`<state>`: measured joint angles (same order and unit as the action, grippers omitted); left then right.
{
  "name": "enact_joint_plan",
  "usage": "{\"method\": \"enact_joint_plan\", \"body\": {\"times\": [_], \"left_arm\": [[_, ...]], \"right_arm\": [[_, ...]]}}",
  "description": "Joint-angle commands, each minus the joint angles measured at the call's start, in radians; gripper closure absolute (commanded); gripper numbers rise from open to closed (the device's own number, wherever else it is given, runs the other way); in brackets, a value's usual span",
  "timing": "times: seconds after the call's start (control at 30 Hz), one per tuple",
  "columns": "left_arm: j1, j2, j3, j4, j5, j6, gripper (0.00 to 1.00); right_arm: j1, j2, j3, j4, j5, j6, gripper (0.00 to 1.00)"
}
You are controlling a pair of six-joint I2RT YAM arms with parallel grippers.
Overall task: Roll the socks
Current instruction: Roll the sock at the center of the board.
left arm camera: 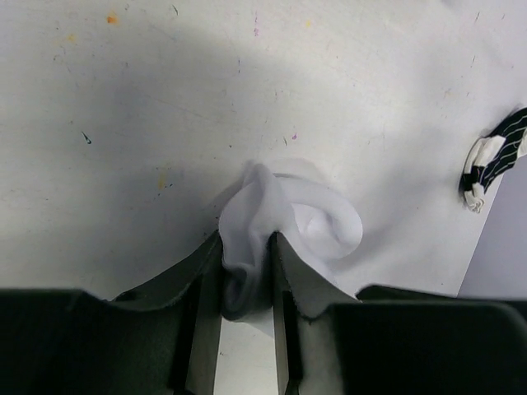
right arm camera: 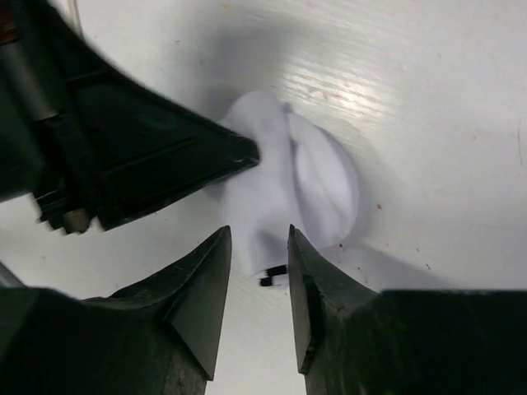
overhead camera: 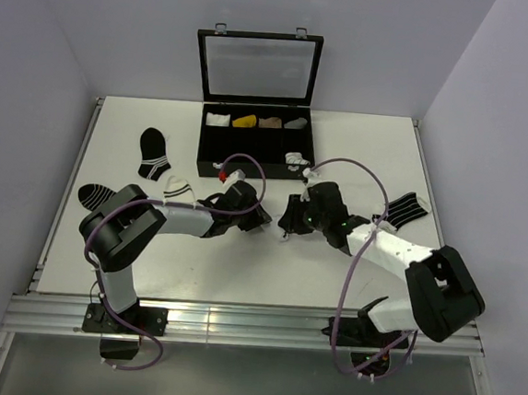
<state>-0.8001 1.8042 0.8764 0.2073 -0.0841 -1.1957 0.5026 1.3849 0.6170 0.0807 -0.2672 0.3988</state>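
Overhead, the left gripper [overhead camera: 264,218] and right gripper [overhead camera: 290,220] meet nose to nose at the middle of the table [overhead camera: 361,150], with the box [overhead camera: 202,138] at twelve o'clock and a striped sock [overhead camera: 403,210] at three. From the left wrist, its fingers [left arm camera: 198,329] are pinched on a fold of the half-curled white sock [left arm camera: 317,226], whose coil lies at one o'clock. From the right wrist, those jaws stand apart, just short of the sock's six o'clock edge. Rolling looks midway; the right likely needs to catch the loose end and tuck it. No writing is readable.
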Motion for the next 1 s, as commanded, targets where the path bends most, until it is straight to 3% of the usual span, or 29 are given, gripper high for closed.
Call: {"method": "enact_joint_plan", "body": {"times": [0.0, 0.23, 0.53, 0.57, 0.67, 0.7, 0.77, 0.8, 0.9, 0.97], "left_arm": [[-0.008, 0.023, -0.004, -0.135, -0.005, 0.013, 0.71], [-0.005, 0.011, 0.003, -0.154, -0.009, 0.033, 0.71], [-0.002, -0.009, 0.009, -0.170, -0.005, 0.056, 0.71], [-0.001, -0.014, 0.006, -0.172, -0.005, 0.061, 0.71], [0.010, -0.046, -0.011, -0.172, -0.008, 0.070, 0.70], [0.015, -0.063, -0.017, -0.175, -0.009, 0.074, 0.69], [0.025, -0.081, -0.028, -0.180, -0.011, 0.076, 0.61], [0.029, -0.101, -0.039, -0.181, -0.014, 0.074, 0.57], [0.036, -0.155, -0.072, -0.187, -0.039, 0.059, 0.27], [0.036, -0.189, -0.092, -0.197, -0.071, 0.038, 0.20]], "right_arm": [[0.071, -0.064, 0.018, -0.056, 0.209, -0.120, 0.58], [0.246, -0.044, 0.033, -0.067, 0.357, -0.195, 0.51], [0.329, 0.143, 0.144, -0.162, 0.436, -0.169, 0.51], [0.332, 0.172, 0.148, -0.176, 0.436, -0.157, 0.52], [0.333, 0.210, 0.161, -0.196, 0.438, -0.127, 0.72], [0.335, 0.229, 0.162, -0.200, 0.434, -0.120, 0.89], [0.333, 0.239, 0.171, -0.214, 0.410, -0.103, 1.00], [0.332, 0.241, 0.181, -0.219, 0.392, -0.095, 1.00], [0.320, 0.230, 0.202, -0.231, 0.255, -0.045, 1.00], [0.288, 0.224, 0.208, -0.223, 0.112, 0.016, 1.00]]}}
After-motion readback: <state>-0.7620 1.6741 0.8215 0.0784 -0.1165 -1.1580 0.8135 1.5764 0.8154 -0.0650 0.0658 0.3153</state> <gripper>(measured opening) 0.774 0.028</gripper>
